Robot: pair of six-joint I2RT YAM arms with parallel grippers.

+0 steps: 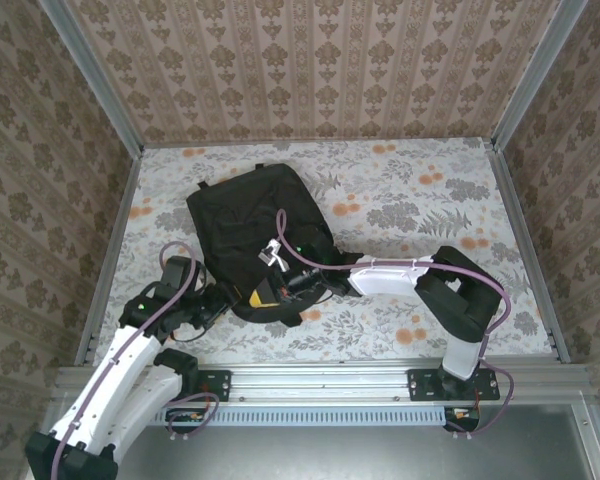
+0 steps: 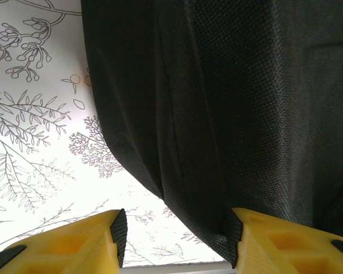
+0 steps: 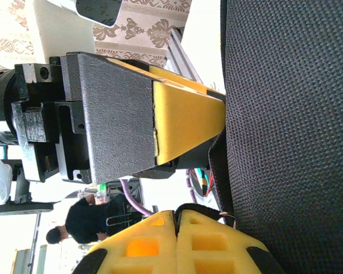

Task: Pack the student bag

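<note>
The bag [image 1: 250,225], stretched toward 12 o'clock, is straddled at its near hem by the half-open left gripper [image 2: 176,228]. The right gripper [image 3: 177,228], fingers pressed together, is held just beside at 3 o'clock.

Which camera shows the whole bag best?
The top external view: the whole student bag, outline clear. The left wrist view catches a fold of its black fabric; the right wrist view, its weave up close.

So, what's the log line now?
student bag on table | left end effector open at bag edge | right end effector shut
</note>
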